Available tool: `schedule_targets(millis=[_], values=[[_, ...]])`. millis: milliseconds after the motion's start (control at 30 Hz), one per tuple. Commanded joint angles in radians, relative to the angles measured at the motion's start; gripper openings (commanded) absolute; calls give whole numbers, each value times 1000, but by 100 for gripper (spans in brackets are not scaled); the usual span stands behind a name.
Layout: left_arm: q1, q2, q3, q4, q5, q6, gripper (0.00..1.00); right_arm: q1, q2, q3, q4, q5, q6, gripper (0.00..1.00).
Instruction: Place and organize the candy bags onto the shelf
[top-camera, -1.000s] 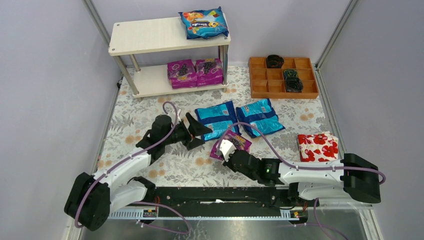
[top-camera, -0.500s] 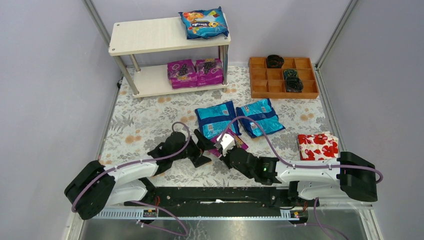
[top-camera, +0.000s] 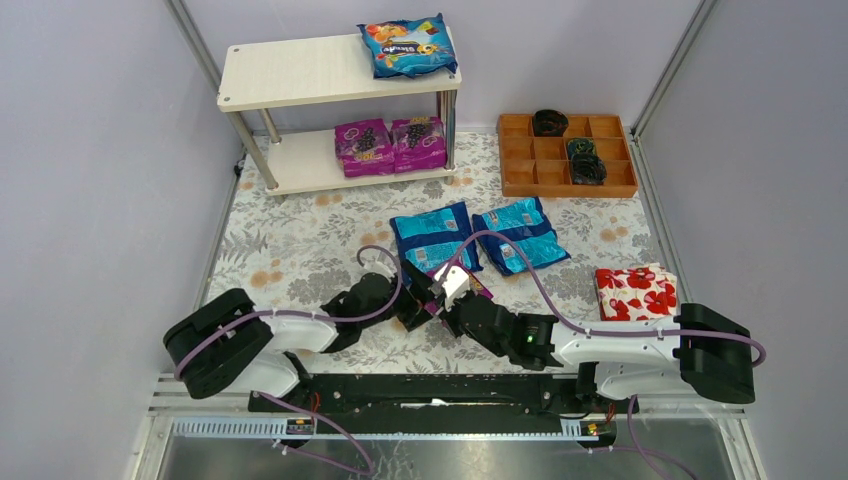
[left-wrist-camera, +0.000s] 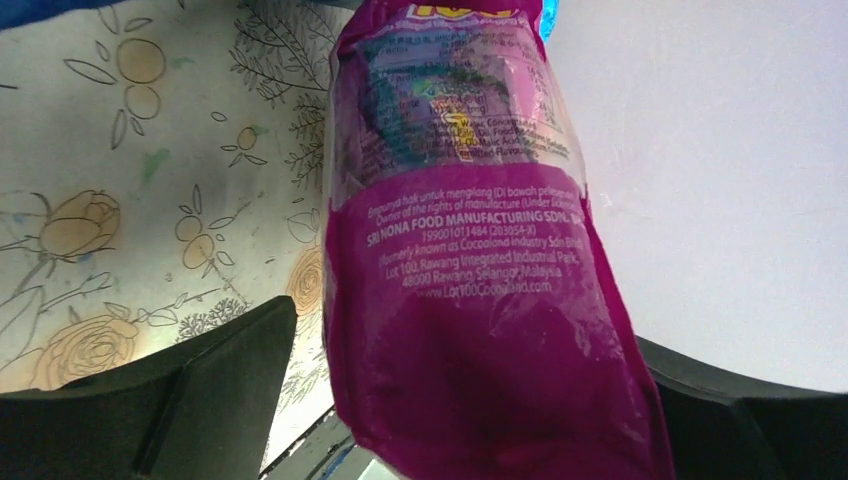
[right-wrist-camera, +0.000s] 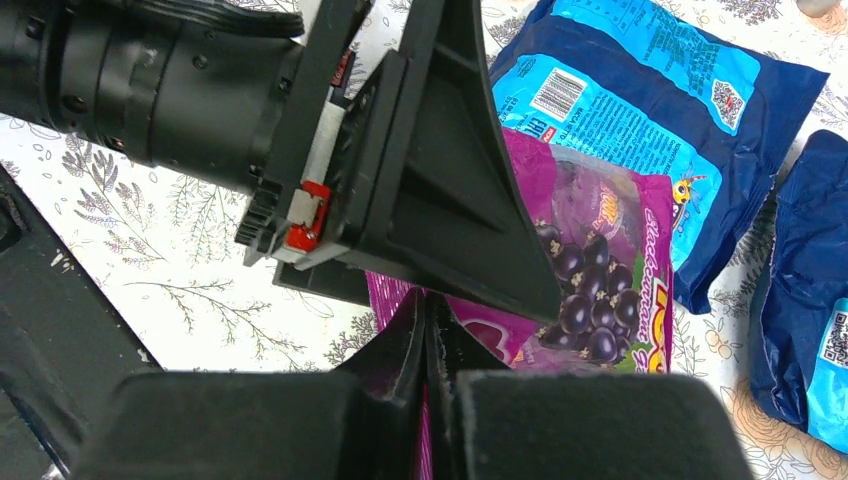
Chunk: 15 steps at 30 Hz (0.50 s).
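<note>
Purple candy bag (right-wrist-camera: 600, 250) sits half hidden behind spread left fingers (right-wrist-camera: 440, 200).

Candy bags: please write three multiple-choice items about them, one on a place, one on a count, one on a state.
1. The blue bag farthest from the arms lies on: A the shelf, top board; B the table; C the tray.
2. How many purple bags lie on the lower board? A one; B two; C three.
3. The right gripper is: A open; B shut on the near purple bag; C shut on a blue bag.
Key: 1 A, it lies at the top board's right end. 2 B, two lie side by side. 3 B, it pinches that bag's edge.
</note>
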Motion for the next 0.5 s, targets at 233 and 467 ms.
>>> schedule_targets(millis=[233,467], values=[[-32,80,57,156,-58,-1,88,-1,-32,18,136,-12,37,0],[-30,23,60,83,-83,52,65,-1,-78,9,71,-39,15,63]])
